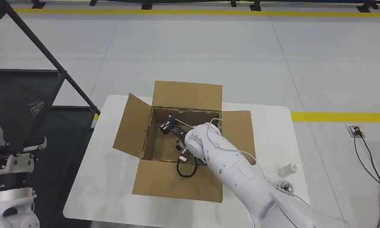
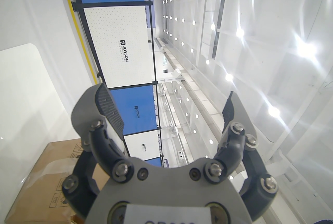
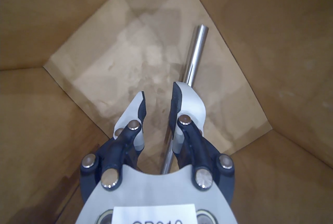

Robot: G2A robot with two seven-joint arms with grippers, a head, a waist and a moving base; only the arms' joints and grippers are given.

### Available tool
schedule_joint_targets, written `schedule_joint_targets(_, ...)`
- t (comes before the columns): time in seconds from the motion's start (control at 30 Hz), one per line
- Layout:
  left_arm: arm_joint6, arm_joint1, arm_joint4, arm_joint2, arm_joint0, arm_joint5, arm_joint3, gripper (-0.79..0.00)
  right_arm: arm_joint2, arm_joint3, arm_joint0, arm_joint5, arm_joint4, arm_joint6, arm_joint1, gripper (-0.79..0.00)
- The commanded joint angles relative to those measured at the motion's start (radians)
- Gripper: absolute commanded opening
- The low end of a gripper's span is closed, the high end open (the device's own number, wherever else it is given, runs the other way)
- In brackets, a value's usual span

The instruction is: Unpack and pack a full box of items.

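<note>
The right gripper [image 3: 159, 91] hangs deep inside the open cardboard box [image 1: 187, 94], its fingers [image 3: 188, 102] parted by a narrow gap and clasping nothing. A polished metal tube [image 3: 197, 50] lies on the box's brown floor just below. It runs lengthwise under the gap and passes behind one finger; whether that finger touches it cannot be told. The tube lies close to one inner wall, on a floor marked with pale, tape-like patches.

From above, the white right arm [image 1: 228, 162] slants over the near right corner of the box and down into it. The box stands in the middle of a white table [image 1: 89, 192] with all four flaps folded outward. A small white bottle [image 1: 289, 168] stands on the table to the right of the box, near the table's edge. A small round object [image 1: 286, 187] lies just beside the bottle, on the robot's side; what it is cannot be made out.

The left gripper [image 2: 166, 93] is well apart from the box, pointing up toward a ceiling dotted with lights [image 2: 229, 77]. Its ribbed pads are spread wide and hold nothing. A brown carton side [image 2: 39, 170] with printed labels shows beside it; whether this is the same box cannot be told. A yellow floor line [image 1: 178, 11] runs along the far side of the room.
</note>
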Motion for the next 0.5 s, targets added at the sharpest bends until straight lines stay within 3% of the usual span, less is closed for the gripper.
schedule_joint_targets(0.0,0.001,0.000,0.000,0.001,0.000,0.000,-0.001,0.000,0.025,-0.103,-0.041,0.025,-0.027,0.001,0.027,-0.523)
schedule_joint_targets(0.13,0.005,-0.001,0.003,0.004,0.002,0.002,-0.005,0.000,0.129,-0.441,-0.183,0.078,-0.130,0.071,0.110,-0.502)
schedule_joint_targets(0.27,0.004,-0.001,0.009,0.011,0.004,0.003,-0.013,0.000,0.277,-0.869,-0.407,0.073,-0.263,0.205,0.193,-0.440)
schedule_joint_targets(0.4,0.005,-0.001,0.009,0.011,0.004,0.004,-0.012,0.000,0.398,-1.169,-0.595,0.036,-0.341,0.248,0.239,-0.385)
schedule_joint_targets(0.43,0.005,-0.001,0.009,0.011,0.004,0.004,-0.012,0.000,0.425,-1.222,-0.633,0.027,-0.353,0.252,0.247,-0.308)
schedule_joint_targets(0.47,0.005,-0.001,0.009,0.011,0.004,0.004,-0.012,0.000,0.454,-1.275,-0.666,0.021,-0.366,0.255,0.254,-0.163)
